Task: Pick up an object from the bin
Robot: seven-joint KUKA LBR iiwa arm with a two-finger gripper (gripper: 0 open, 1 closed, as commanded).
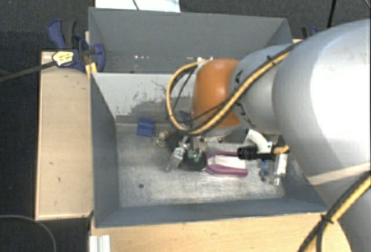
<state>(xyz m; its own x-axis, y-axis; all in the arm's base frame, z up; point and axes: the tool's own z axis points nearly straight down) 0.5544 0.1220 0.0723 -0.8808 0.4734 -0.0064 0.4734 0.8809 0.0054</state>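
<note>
1. Bin (104, 146): grey metal with sloped walls. We judge that the slope sends loose things to the floor, where all of them lie.
2. Gripper (186, 155): low over the floor's middle, under the orange wrist cover (214, 97). We cannot tell whether it is wide or narrow, or whether it holds anything.
3. Dark thing (194, 163): right at the gripper. We judge it the likeliest pick, since it lies nearest.
4. Purple piece (227, 167): lies flat, just beside the dark thing on the arm's side.
5. Blue block (145, 127): lies apart at the foot of the back wall.
6. White-and-black piece (255, 149) and small bits (272, 174): close together beneath the arm.
</note>
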